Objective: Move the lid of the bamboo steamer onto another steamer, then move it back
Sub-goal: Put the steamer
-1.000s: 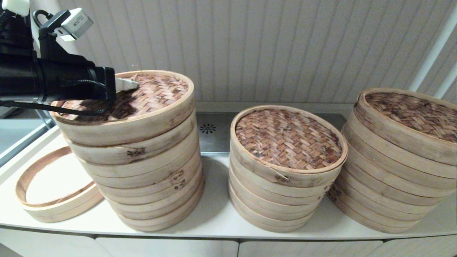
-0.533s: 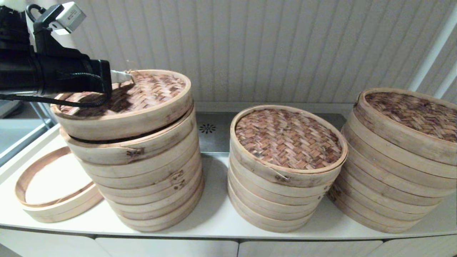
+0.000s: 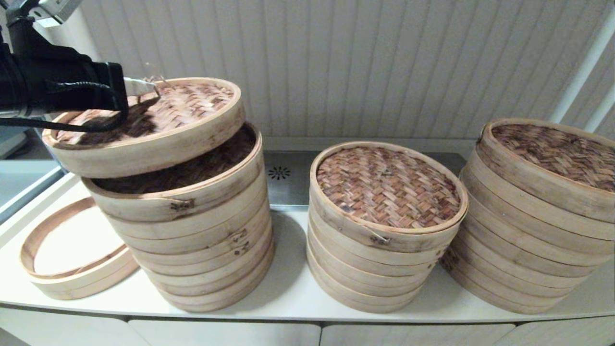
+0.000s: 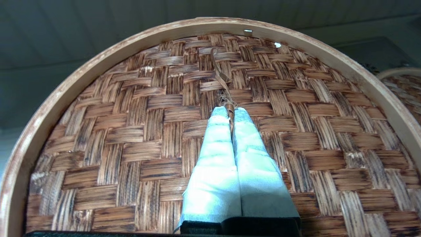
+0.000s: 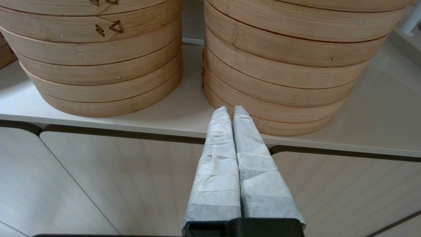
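Observation:
The woven bamboo steamer lid (image 3: 158,129) hangs tilted above the tall left steamer stack (image 3: 192,230), its near-left side raised off the stack's woven top. My left gripper (image 3: 151,87) is shut on the lid's small twisted handle loop (image 4: 230,108) at the lid's centre. In the left wrist view the lid (image 4: 131,131) fills the picture and the left gripper (image 4: 230,113) pinches the loop. A lower middle steamer stack (image 3: 384,226) and a right steamer stack (image 3: 533,216) both carry lids. My right gripper (image 5: 232,112) is shut on nothing, parked in front of the counter edge.
A loose bamboo ring (image 3: 72,254) lies on the white counter (image 3: 288,288) left of the tall stack. A metal vent plate (image 3: 283,178) sits behind the stacks. A ribbed wall runs close behind everything. The right wrist view shows the bases of two stacks (image 5: 98,65).
The left gripper has risen and drifted left with the lid, which came off the left stack and now hangs tilted above it, exposing another woven lid beneath. The right arm stayed still.

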Motion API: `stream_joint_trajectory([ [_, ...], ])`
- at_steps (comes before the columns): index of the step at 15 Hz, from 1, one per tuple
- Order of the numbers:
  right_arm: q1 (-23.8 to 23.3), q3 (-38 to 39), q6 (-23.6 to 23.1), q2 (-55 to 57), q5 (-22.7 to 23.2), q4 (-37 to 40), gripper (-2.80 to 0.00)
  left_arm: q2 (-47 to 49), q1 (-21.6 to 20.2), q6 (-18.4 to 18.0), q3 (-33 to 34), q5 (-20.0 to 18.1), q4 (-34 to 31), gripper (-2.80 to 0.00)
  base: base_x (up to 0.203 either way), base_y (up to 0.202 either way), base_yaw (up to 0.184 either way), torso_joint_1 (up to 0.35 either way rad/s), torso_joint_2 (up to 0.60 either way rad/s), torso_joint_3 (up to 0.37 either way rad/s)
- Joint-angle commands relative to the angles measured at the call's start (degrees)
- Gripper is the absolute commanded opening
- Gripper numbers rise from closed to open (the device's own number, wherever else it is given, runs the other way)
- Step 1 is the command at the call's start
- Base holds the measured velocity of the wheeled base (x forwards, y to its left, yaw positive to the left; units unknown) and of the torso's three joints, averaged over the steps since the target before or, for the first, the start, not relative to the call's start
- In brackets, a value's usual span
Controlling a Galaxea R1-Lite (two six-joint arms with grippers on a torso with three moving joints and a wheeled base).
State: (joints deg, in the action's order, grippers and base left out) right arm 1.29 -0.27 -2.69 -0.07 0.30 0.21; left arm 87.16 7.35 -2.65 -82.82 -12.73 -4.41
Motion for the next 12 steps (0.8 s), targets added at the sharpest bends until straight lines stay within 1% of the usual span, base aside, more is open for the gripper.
stream_joint_trajectory([
  [1, 0.03, 0.0, 0.06, -0.28, -0.01, 0.03, -2.8, -1.14, -2.58, -0.1, -0.04, -0.14, -0.24, -2.8, 0.0, 0.0, 0.0, 0.0, 0.0, 0.0],
  [2, 0.03, 0.0, 0.06, -0.28, -0.02, -0.03, -2.8, -1.28, -4.75, -0.14, -0.05, -0.19, -0.32, -2.8, 0.0, 0.0, 0.0, 0.0, 0.0, 0.0],
  [4, 0.03, 0.0, -0.03, -0.28, -0.04, -0.03, -2.8, -1.32, -10.7, -0.39, -0.32, -0.85, -0.31, -2.8, 0.0, 0.0, 0.0, 0.0, 0.0, 0.0],
  [9, 0.03, 0.0, 0.06, -0.28, -0.04, -0.03, -2.8, -2.44, -25.53, -0.4, 0.03, -6.97, -0.28, -2.8, 0.0, 0.0, 0.0, 0.0, 0.0, 0.0],
  [12, 0.03, 0.0, 0.06, -0.2, 0.04, -0.03, -2.8, -2.93, -32.37, -0.42, 0.21, -9.21, -0.34, -2.8, 0.0, 0.0, 0.0, 0.0, 0.0, 0.0],
])
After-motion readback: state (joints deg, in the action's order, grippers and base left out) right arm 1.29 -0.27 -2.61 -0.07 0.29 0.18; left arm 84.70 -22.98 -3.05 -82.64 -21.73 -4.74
